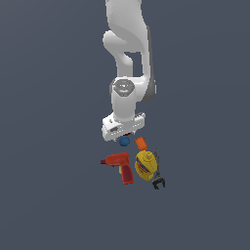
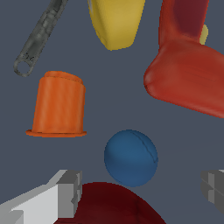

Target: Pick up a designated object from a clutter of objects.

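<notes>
The small blue ball lies on the floor between the orange ridged piece, the red power drill and the dark red bowl. My gripper is open, with one finger on each side of the ball and not touching it. In the exterior view the gripper hangs just above the blue ball, and the hand hides most of the bowl.
The yellow container and the dark grey wrench lie beyond the ball. In the exterior view the drill, yellow container, wrench and orange piece crowd close below the hand.
</notes>
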`<state>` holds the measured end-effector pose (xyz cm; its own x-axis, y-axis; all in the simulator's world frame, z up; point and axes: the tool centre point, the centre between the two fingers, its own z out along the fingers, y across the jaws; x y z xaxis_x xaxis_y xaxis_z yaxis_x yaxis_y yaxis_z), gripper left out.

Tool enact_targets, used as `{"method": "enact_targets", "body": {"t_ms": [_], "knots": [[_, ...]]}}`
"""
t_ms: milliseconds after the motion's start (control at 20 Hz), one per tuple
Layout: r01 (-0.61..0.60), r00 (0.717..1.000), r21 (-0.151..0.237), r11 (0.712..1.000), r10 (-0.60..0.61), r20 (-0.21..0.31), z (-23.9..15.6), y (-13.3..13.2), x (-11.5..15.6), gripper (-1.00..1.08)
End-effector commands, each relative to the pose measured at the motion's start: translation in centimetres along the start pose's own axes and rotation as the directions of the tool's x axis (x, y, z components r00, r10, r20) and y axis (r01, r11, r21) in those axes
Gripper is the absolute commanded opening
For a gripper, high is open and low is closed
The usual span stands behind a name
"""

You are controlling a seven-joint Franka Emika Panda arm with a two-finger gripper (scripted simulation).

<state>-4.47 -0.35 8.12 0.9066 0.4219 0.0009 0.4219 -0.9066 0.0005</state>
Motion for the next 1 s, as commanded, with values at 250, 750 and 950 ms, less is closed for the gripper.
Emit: {"method": "enact_targets", "body": {"t_ms": [250, 750, 950], "knots": [[0.001, 1.000, 0.000, 1.000, -0.001, 0.001, 2.1, -0.1, -0.1, 1.00], [0.003, 1.000, 0.000, 1.000, -0.003, 0.001, 5.0, -0.1, -0.2, 1.00], [0.003, 1.000, 0.000, 1.000, -0.003, 0.001, 5.1, -0.1, -0.2, -1.00]]}}
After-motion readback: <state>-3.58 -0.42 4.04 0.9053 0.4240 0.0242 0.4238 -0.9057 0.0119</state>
